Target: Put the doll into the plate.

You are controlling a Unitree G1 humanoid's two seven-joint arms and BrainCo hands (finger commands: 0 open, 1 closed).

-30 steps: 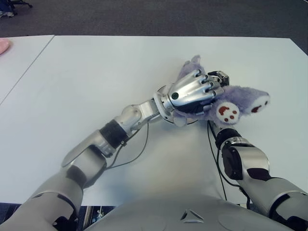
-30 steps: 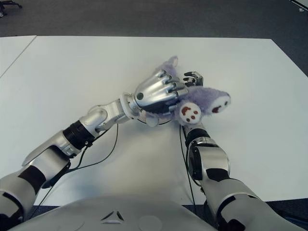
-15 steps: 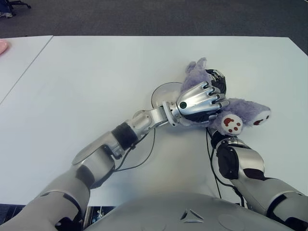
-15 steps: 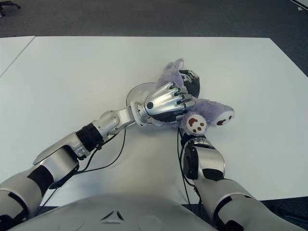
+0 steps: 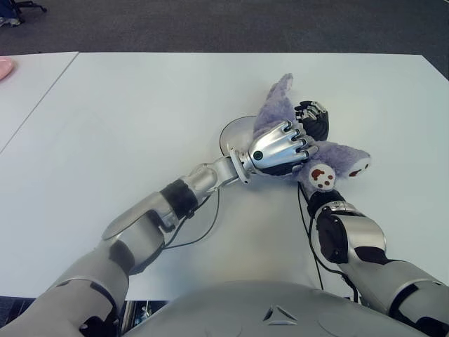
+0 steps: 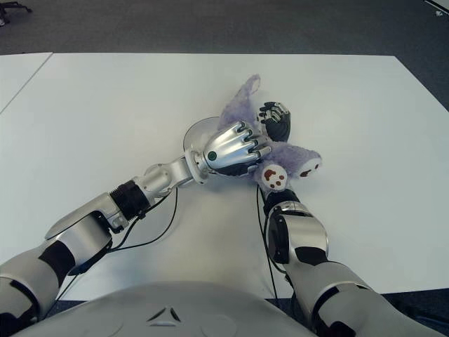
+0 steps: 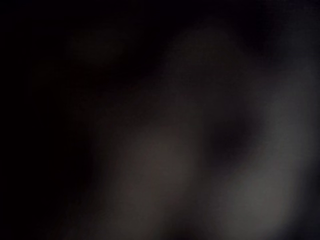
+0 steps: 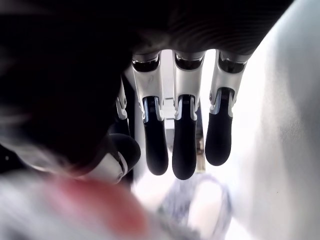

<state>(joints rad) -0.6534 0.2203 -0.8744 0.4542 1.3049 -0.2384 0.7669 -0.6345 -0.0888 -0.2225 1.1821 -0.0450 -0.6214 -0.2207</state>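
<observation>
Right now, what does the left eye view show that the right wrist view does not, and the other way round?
Only the left eye view shows the left robot hand clamped over the purple doll, the plate partly hidden beneath them, and the white table. Only the right wrist view shows the right robot hand's fingers from close by, partly curled rather than extended. Both show the right robot hand against the doll.

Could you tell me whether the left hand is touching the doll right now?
Touching. In the left eye view the left hand lies curled over the doll, fingers pressed into its purple fur with no gap.
</observation>
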